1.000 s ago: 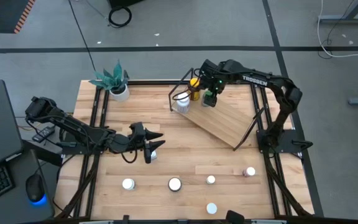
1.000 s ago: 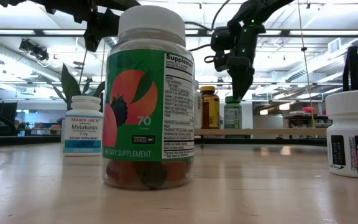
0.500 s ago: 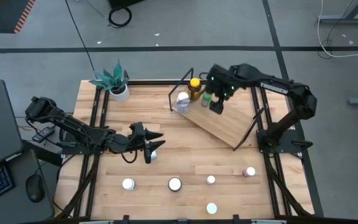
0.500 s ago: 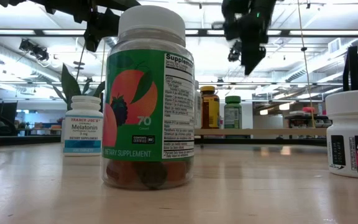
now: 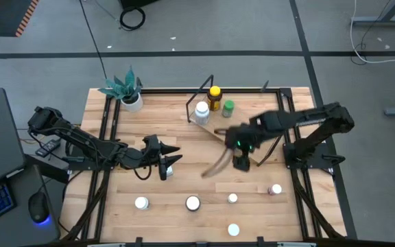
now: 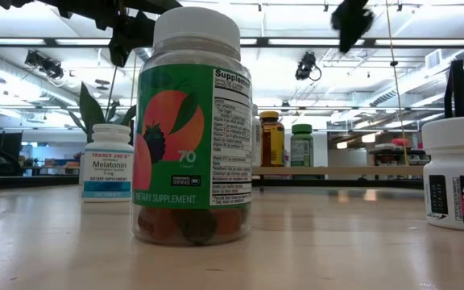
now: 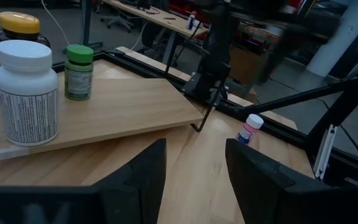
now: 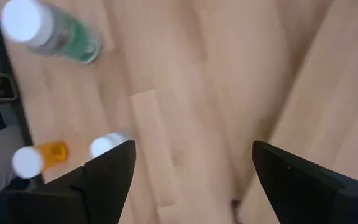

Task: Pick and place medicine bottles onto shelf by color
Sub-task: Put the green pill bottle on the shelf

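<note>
Three bottles (image 5: 214, 103) stand on the shelf (image 7: 123, 109) (far end); five (image 5: 193, 203) sit along the table's (image 5: 184, 154) near edge.

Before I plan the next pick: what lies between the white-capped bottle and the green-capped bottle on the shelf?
In the high view, the yellow-capped amber bottle stands between them, slightly behind.

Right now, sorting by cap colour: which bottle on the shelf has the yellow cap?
The amber bottle at the shelf's far edge; its neighbours are white-capped and green-capped.
</note>
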